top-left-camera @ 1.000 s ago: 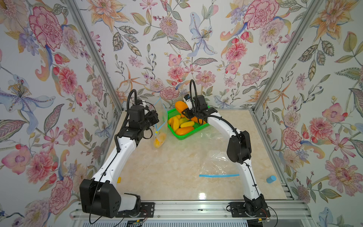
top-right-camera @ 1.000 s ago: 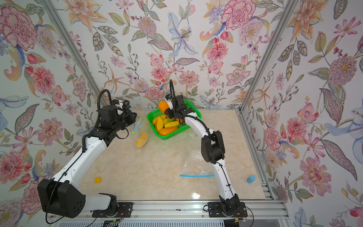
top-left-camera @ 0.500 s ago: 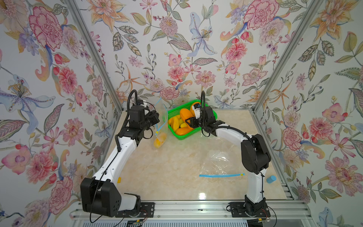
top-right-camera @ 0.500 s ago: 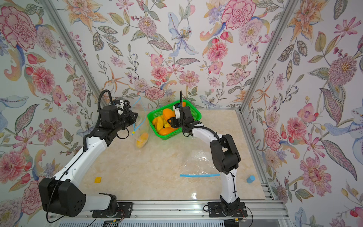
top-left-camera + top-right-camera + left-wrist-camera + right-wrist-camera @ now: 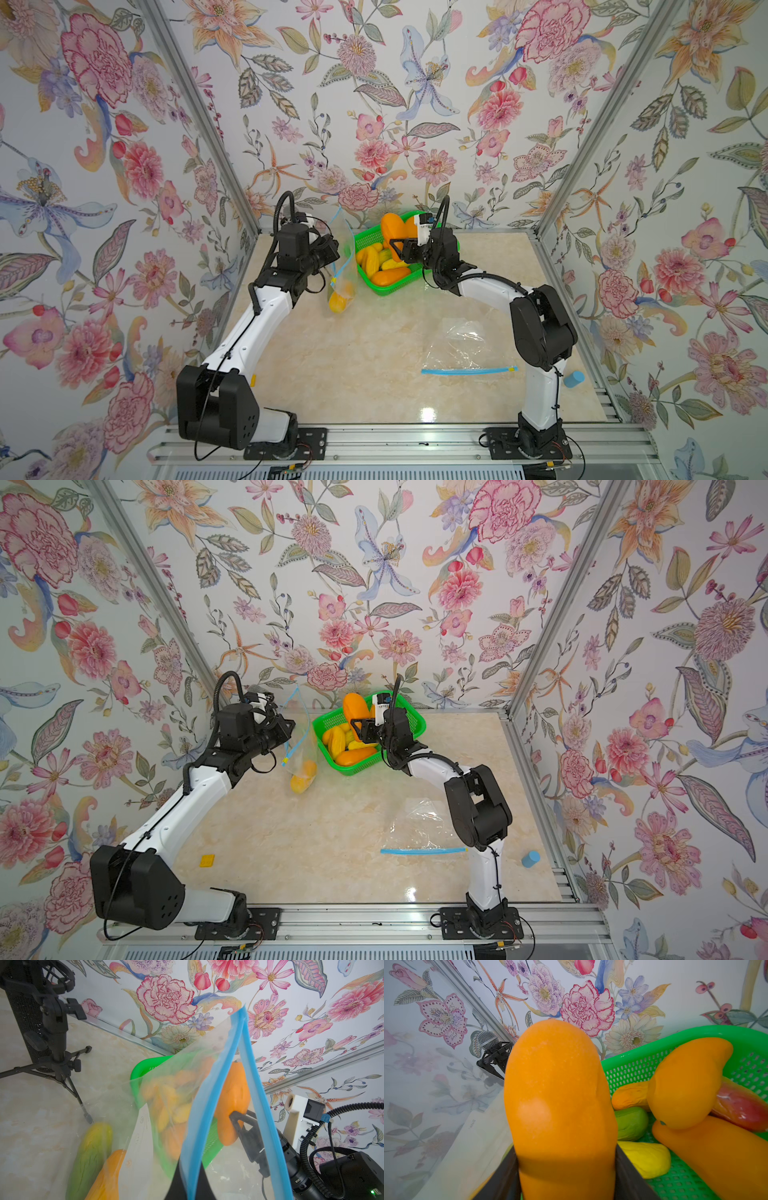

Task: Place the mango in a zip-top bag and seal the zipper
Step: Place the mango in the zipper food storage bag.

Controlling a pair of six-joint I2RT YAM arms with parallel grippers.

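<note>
The right gripper (image 5: 566, 1167) is clamped on an orange mango (image 5: 558, 1095) and holds it in the air over the green basket (image 5: 392, 287), just beside the zip-top bag (image 5: 344, 253), which hangs from the left gripper (image 5: 189, 1188), closed tight on its blue zipper edge (image 5: 209, 1115), with two mangoes at its bottom, one green-yellow and one orange-yellow

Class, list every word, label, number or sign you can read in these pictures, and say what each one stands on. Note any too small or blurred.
"Date:" – faint, on the white panel of the hanging zip-top bag, right wrist view.
Other marks on that panel, left wrist view: too blurred to read.
Dark print on the white wrist mount of the right arm: too small to read.
Nothing else is legible.
</note>
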